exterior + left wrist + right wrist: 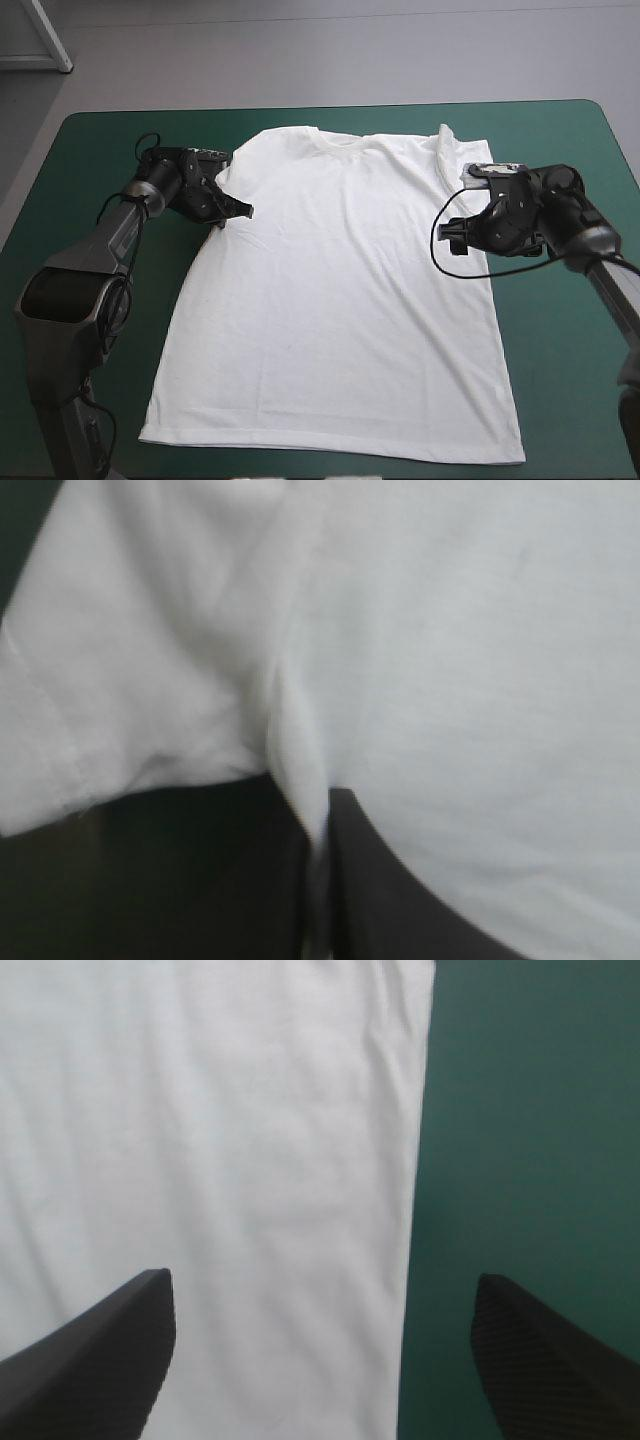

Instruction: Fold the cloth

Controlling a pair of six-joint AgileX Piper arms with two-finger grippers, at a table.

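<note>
Two edges engaged: left gripper (241, 210) clenched on the T-shirt (340, 300) armpit; right gripper (322, 1280) released, straddling its side hem.

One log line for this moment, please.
T-shirt: spread flat | left claw: shut on T-shirt near sleeve | right claw: open over T-shirt side edge

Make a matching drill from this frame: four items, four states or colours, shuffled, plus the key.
Items:
1. left gripper
2. right gripper
3. T-shirt
4. table cover

States:
A. teal-green
B. jaws open, straddling the shirt's side edge
C. white, spread flat
D. jaws shut on cloth by a sleeve

Pairs: 1-D, 2-B, 3-C, 4-A
</note>
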